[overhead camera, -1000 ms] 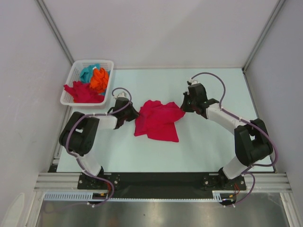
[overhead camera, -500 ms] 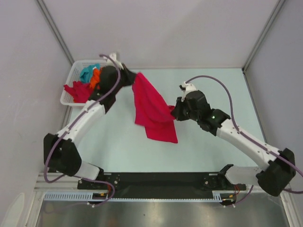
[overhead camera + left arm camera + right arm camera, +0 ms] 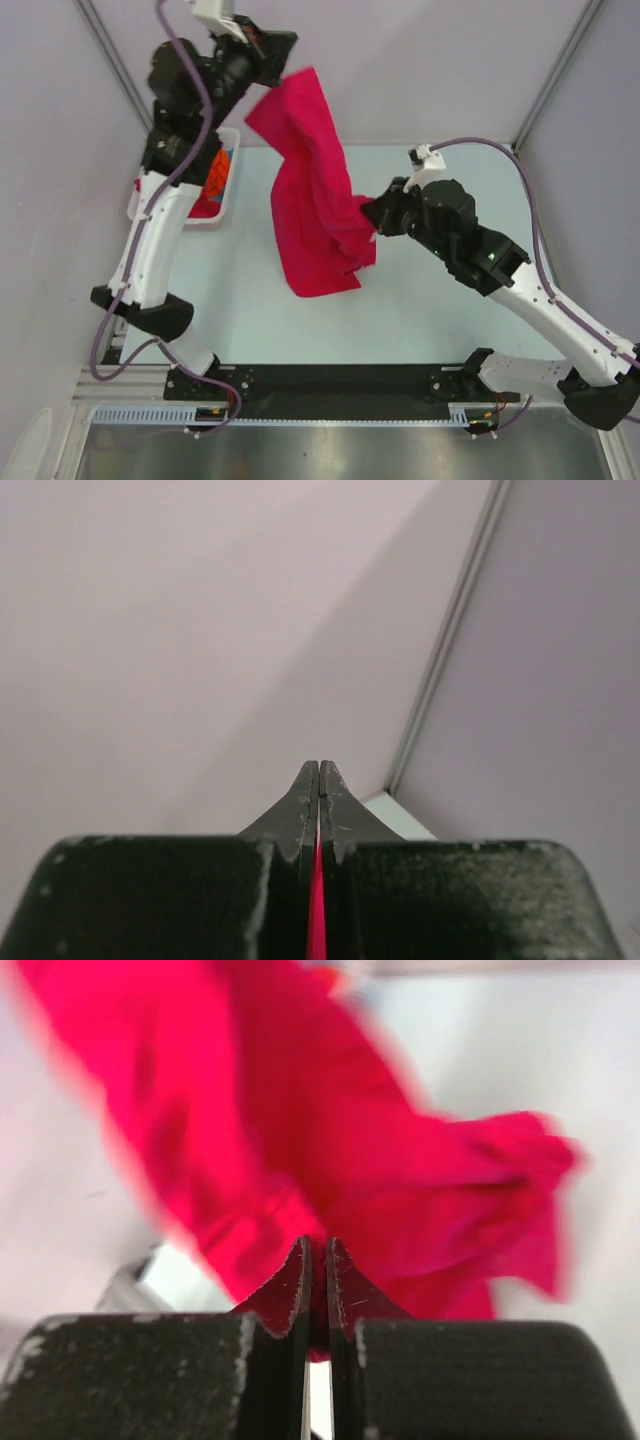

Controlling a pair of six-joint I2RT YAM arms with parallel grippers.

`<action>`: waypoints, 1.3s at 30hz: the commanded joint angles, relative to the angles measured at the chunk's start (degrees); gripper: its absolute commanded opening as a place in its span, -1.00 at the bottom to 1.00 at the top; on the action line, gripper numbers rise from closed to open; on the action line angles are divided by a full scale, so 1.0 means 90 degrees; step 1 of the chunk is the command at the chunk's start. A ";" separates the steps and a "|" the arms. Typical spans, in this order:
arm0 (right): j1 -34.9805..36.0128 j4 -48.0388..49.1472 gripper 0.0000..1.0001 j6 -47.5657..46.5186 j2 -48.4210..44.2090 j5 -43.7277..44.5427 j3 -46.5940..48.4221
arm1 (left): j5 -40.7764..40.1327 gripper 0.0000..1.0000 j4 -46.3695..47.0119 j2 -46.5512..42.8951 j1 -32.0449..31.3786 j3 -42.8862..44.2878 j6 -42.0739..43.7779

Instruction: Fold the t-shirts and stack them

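Note:
A crimson red t-shirt (image 3: 312, 200) hangs in the air between both arms. My left gripper (image 3: 284, 52) is raised high at the back left and is shut on the shirt's top corner; a red sliver shows between its fingers (image 3: 318, 900). My right gripper (image 3: 372, 218) is shut on the shirt's right edge, lower down over the table; the cloth (image 3: 330, 1130) fills the right wrist view, blurred. The shirt's lower part droops to about the table's middle. More shirts, red (image 3: 205, 205) and orange (image 3: 217, 172), show partly in the basket behind the left arm. A teal one is hidden.
The white lattice basket (image 3: 224, 210) stands at the table's far left, mostly hidden by the left arm. The pale table (image 3: 440, 330) is enclosed by grey walls with metal posts (image 3: 555, 75) at the back corners. A black rail (image 3: 340, 378) runs along the near edge.
Both grippers have lifted the red shirt off the table. The left arm has swung up high to the back left, stretching the shirt; the right arm has risen.

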 commanded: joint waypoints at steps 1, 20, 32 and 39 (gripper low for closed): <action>-0.1768 -0.1436 -1.00 0.0693 -0.0646 0.0468 -0.1161 | -0.0127 -1.00 -0.0533 0.1380 -0.0824 -0.0535 0.0427; -0.4413 -0.2469 0.32 -0.0633 -0.0279 -0.1301 -0.1765 | -0.1485 0.00 0.0220 0.2099 -0.2176 -0.2232 0.0008; 0.1395 -0.2314 0.50 -0.1016 0.1786 0.0327 -0.1155 | -0.1486 0.84 -0.0258 -0.3850 0.0624 -0.8679 -0.1915; 0.2218 -0.2383 0.34 -0.0059 0.2896 0.0847 -0.1135 | -0.0782 0.83 -0.0835 -0.5218 0.1566 -0.9911 -0.2492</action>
